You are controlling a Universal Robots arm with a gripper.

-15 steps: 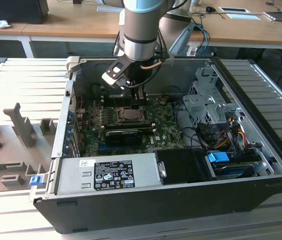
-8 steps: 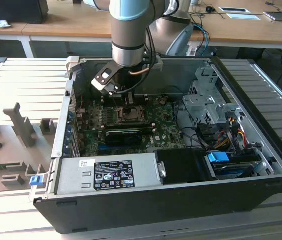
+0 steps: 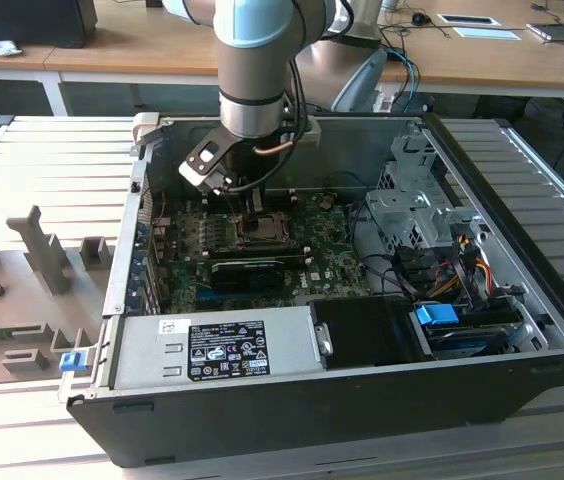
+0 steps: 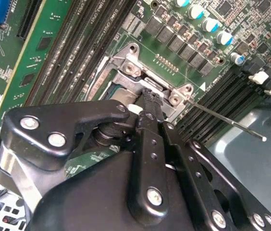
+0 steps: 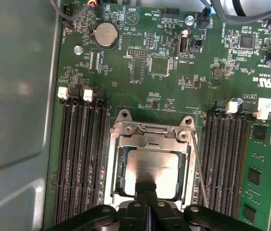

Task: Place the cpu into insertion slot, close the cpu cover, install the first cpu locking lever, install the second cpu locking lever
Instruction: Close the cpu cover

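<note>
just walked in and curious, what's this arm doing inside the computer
A robot arm reaches into an open computer case, its gripper shut and low over the processor socket on the motherboard. The cpu already sits in the socket, and the cpu cover appears to lie down around it. One thin locking lever sticks out free beside the socket, seemingly not latched yet.

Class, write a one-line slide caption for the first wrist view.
Gripper, jaws together, poised over the cpu, which lies framed in the window of the cpu cover.
</note>
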